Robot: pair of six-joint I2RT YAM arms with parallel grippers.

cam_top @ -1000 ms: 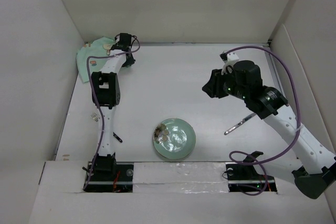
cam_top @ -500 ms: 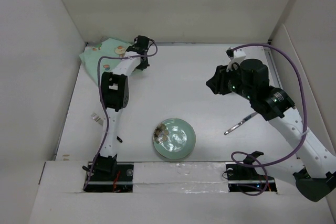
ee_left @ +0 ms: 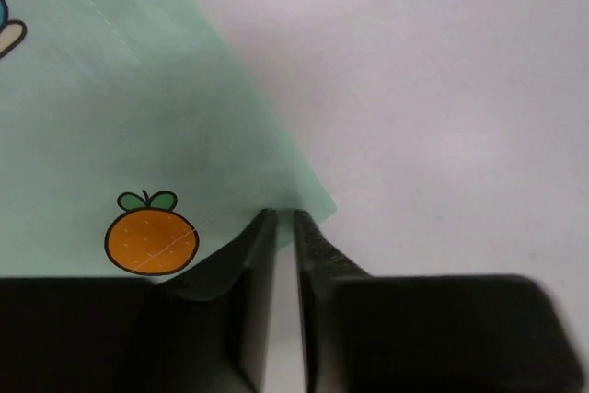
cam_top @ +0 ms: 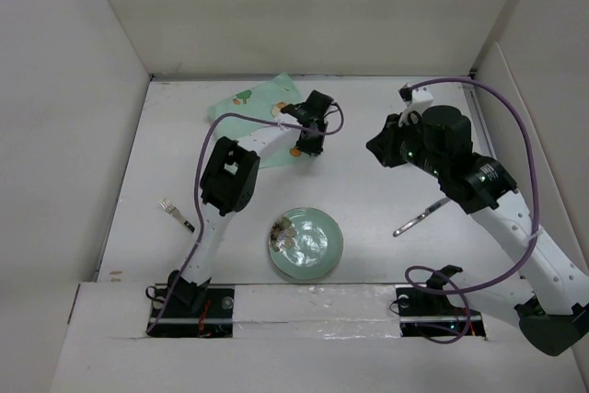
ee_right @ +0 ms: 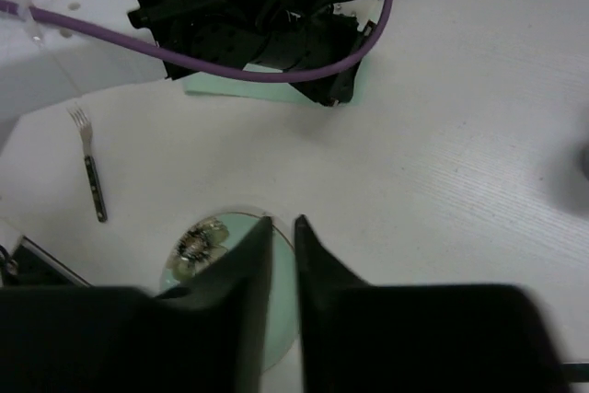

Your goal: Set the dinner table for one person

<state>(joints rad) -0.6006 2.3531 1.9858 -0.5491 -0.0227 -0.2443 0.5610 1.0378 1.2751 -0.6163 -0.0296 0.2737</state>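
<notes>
The dinner table (cam_top: pixel 386 108) is a white matte top between white panels. My left gripper (cam_top: pixel 310 143) is slightly open at the corner of the mint-green cartoon-print mat (cam_top: pixel 262 98), which lies flat at the back centre-left. In the left wrist view the jaws (ee_left: pixel 284 218) are at the mat's corner (ee_left: pixel 138 117) next to an orange print (ee_left: pixel 152 238). My right gripper (cam_top: pixel 377 149) is shut and empty, held above the table right of centre. In its wrist view the fingertips (ee_right: pixel 282 221) hang over the plate's rim (ee_right: pixel 230 225).
A pale green plate (cam_top: pixel 317 244) with food on its left side sits near the front centre. A fork (cam_top: pixel 175 213) lies at the left and also shows in the right wrist view (ee_right: pixel 92 172). A knife (cam_top: pixel 421 217) lies at the right. White walls surround the table.
My left gripper has moved right from the far left corner, dragging the mat with it toward the back centre. The right arm has shifted only slightly.
</notes>
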